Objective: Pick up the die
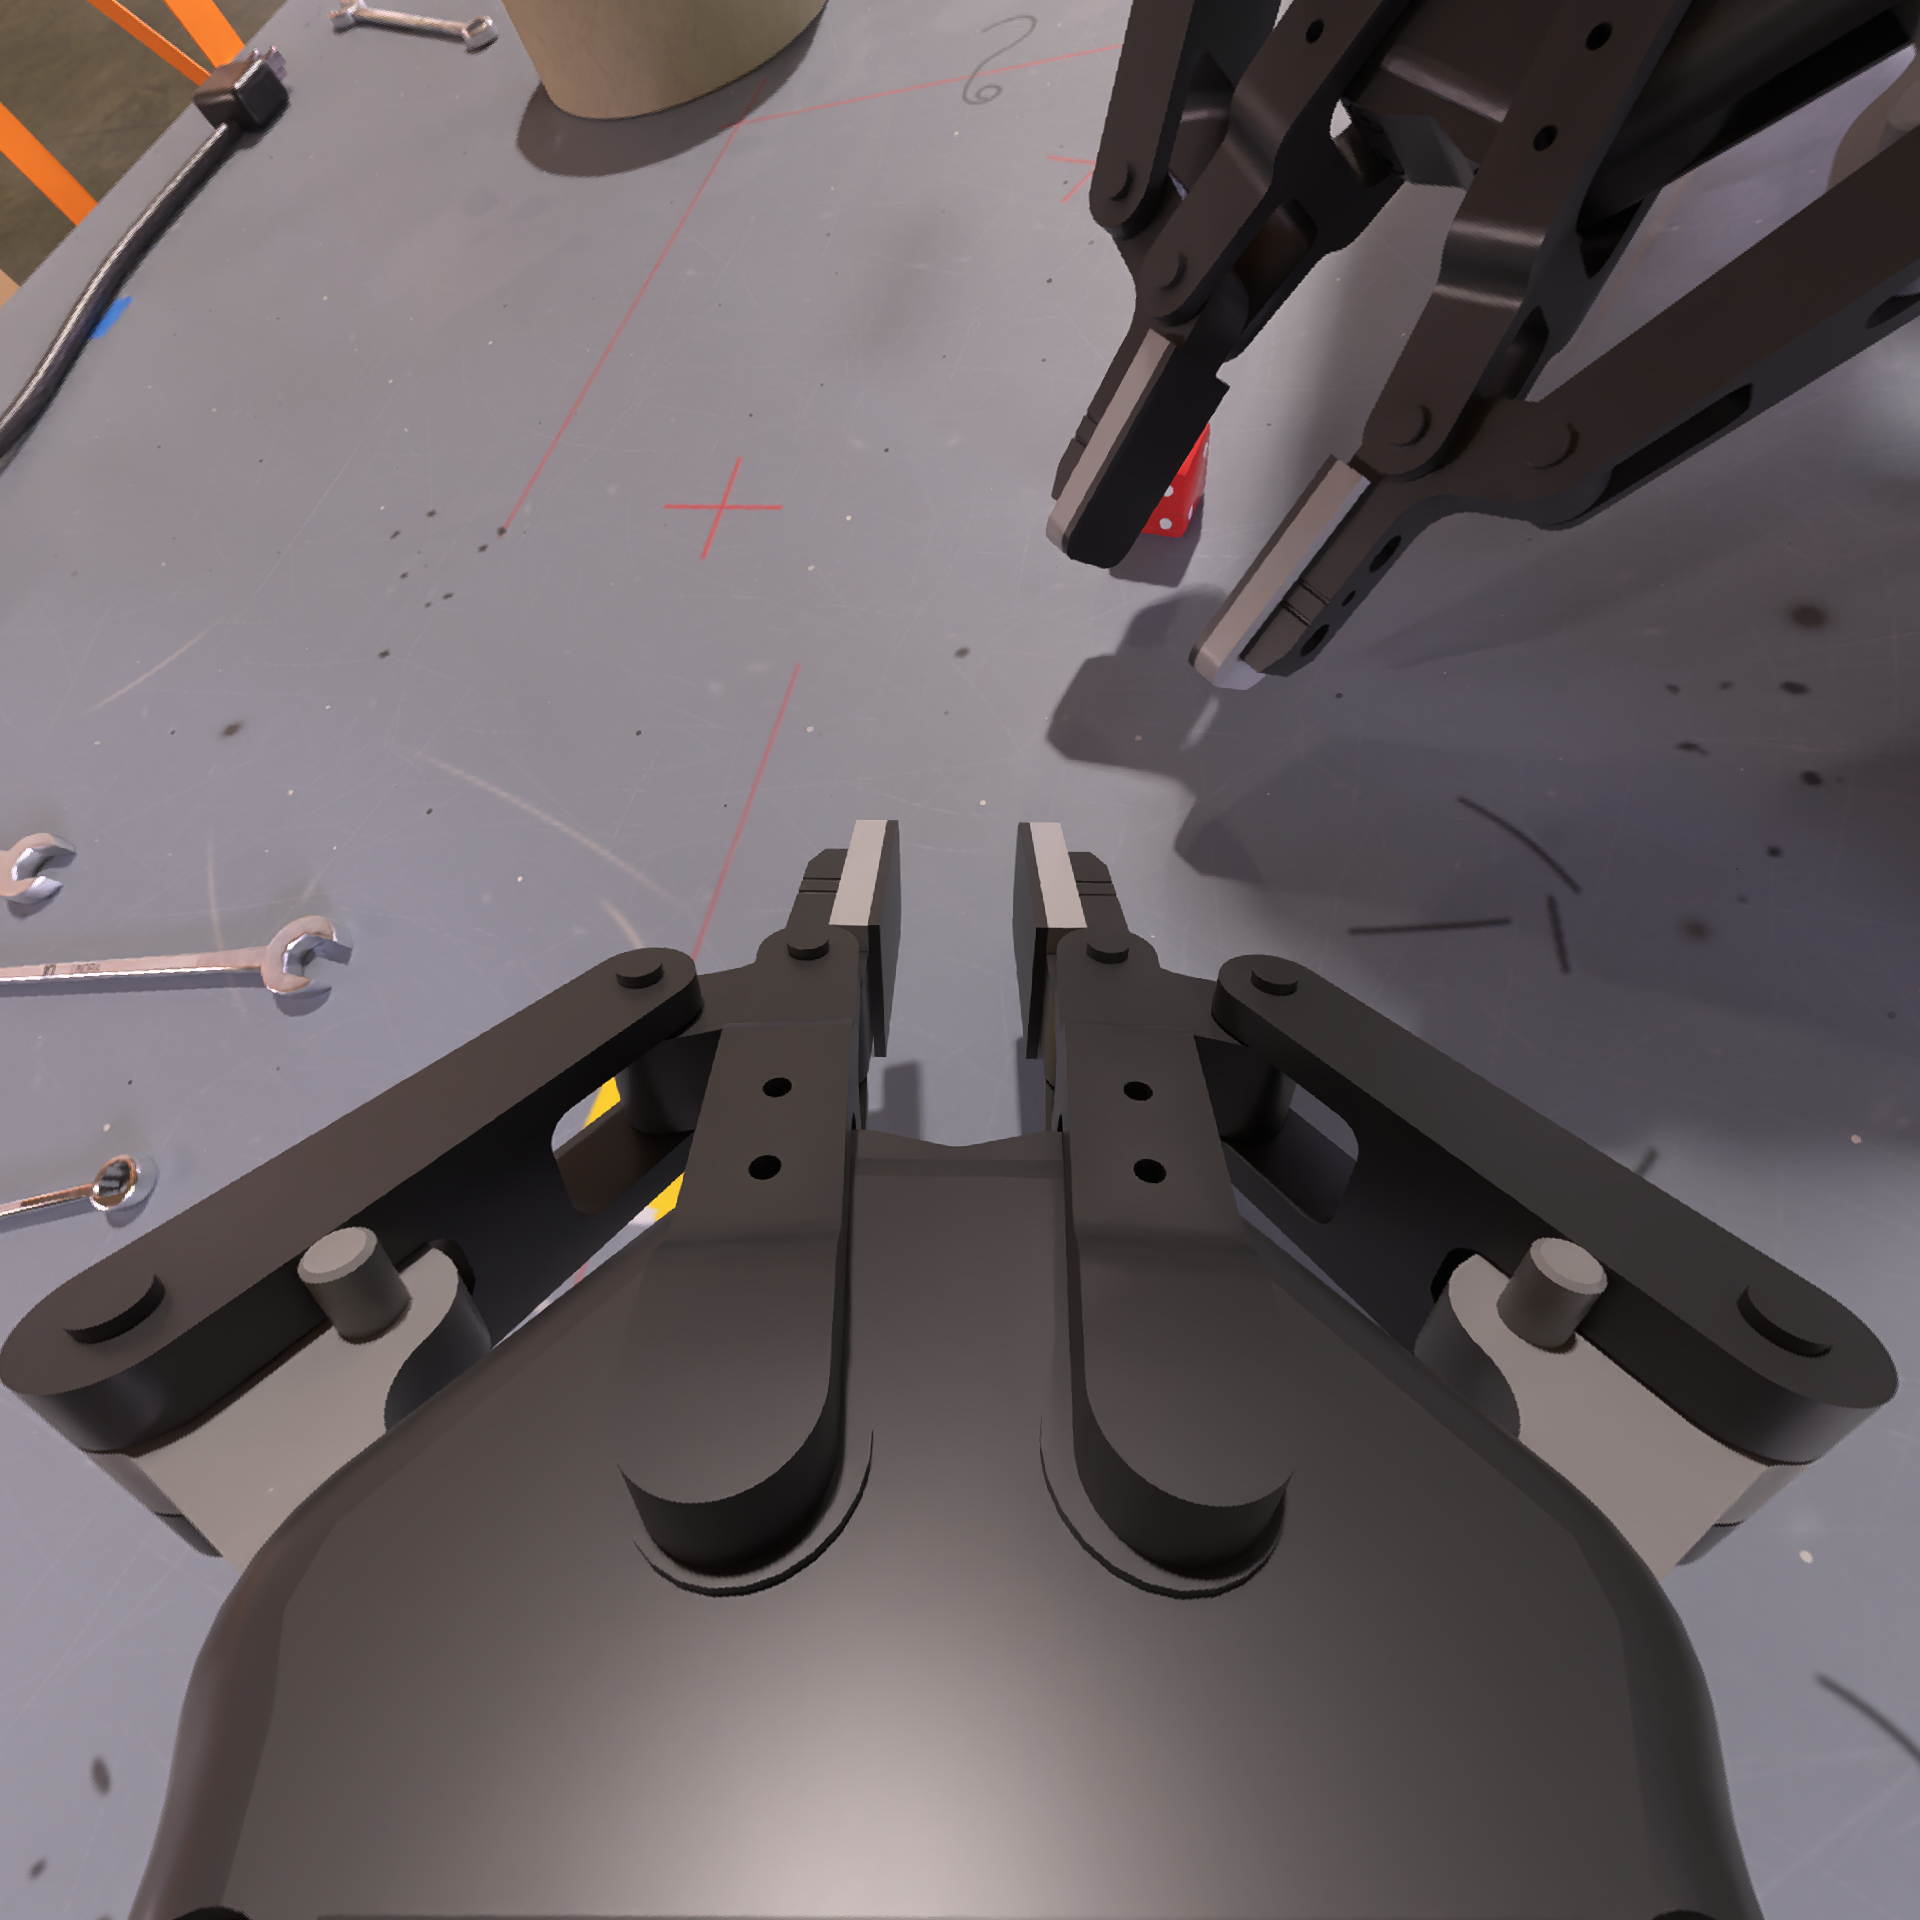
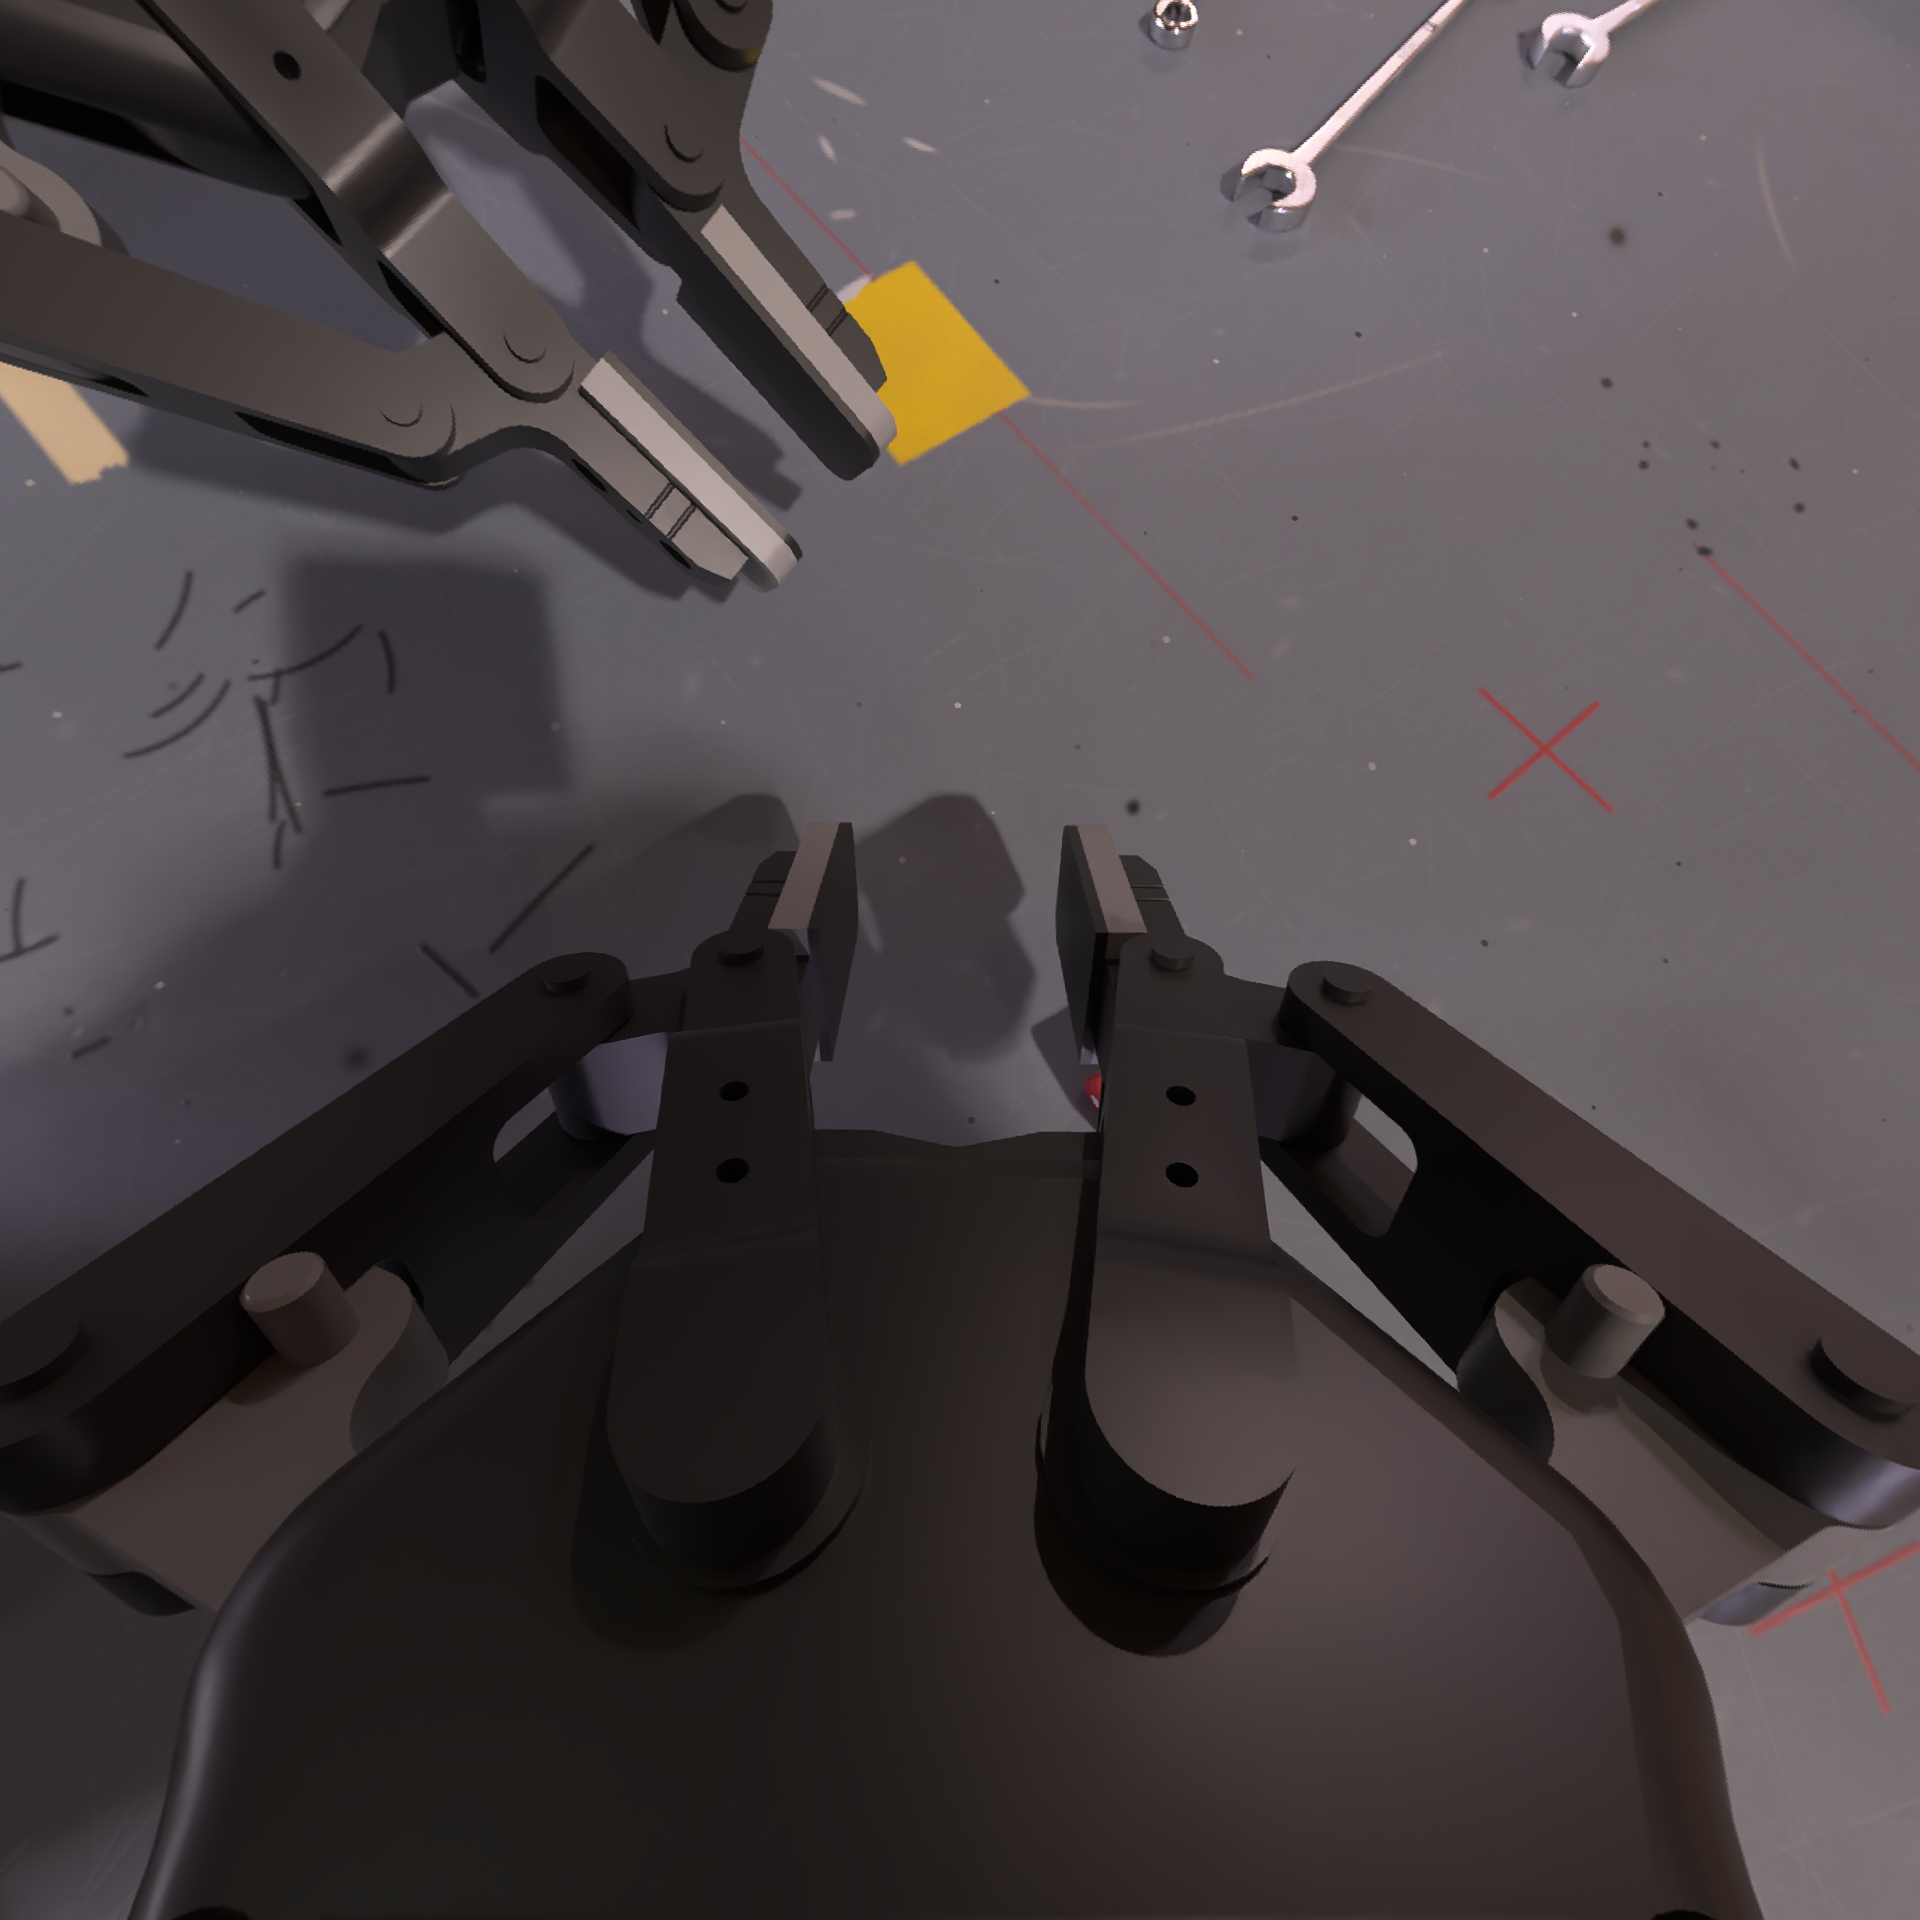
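Observation:
The die (image 1: 1179,499) is red with white pips and sits on the grey table (image 1: 520,623). In the left wrist view it is mostly hidden behind one finger (image 1: 1127,468) of my right gripper (image 1: 1164,592), which is open and low over the table. In the right wrist view only a red sliver of the die (image 2: 1093,1089) shows at the inner edge of the right finger (image 2: 1101,904); the gap of my right gripper (image 2: 956,862) holds nothing. My left gripper (image 1: 956,862) is open by a narrow gap, empty, and short of the die. It also shows in the right wrist view (image 2: 821,499).
Several wrenches (image 1: 291,956) lie at the left, some of them also seen in the right wrist view (image 2: 1340,114). A beige cylinder (image 1: 665,52) and a black cable (image 1: 135,239) stand at the back. A yellow patch (image 2: 940,364) and red cross marks (image 1: 722,507) lie on the table.

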Motion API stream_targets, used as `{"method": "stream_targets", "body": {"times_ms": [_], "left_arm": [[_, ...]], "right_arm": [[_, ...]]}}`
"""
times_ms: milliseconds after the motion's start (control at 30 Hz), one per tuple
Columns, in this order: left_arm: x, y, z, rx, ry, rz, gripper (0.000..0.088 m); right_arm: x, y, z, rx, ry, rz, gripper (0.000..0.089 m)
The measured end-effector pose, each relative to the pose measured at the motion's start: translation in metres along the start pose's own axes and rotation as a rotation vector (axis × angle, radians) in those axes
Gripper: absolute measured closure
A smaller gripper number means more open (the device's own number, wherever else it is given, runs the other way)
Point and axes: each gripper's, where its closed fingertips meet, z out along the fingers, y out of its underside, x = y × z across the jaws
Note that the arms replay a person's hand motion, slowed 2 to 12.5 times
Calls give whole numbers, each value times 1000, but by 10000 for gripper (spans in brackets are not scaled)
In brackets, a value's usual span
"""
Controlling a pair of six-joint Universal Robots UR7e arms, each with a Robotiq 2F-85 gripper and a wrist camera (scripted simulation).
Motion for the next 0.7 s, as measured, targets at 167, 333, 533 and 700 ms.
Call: {"method": "stream_targets", "body": {"times_ms": [167, 333, 533, 700], "left_arm": [[0, 0, 0, 1, -1, 0, 682], [0, 0, 0, 2, 0, -3, 682], [0, 0, 0, 1, -1, -4, 681], [0, 0, 0, 0, -1, -3, 681]], "right_arm": [[5, 1, 0, -20, 44, -26, 601], [6, 1, 0, -31, 67, -36, 607], [1, 0, 0, -28, 53, -37, 597], [-4, -4, -3, -5, 18, -23, 576]]}}
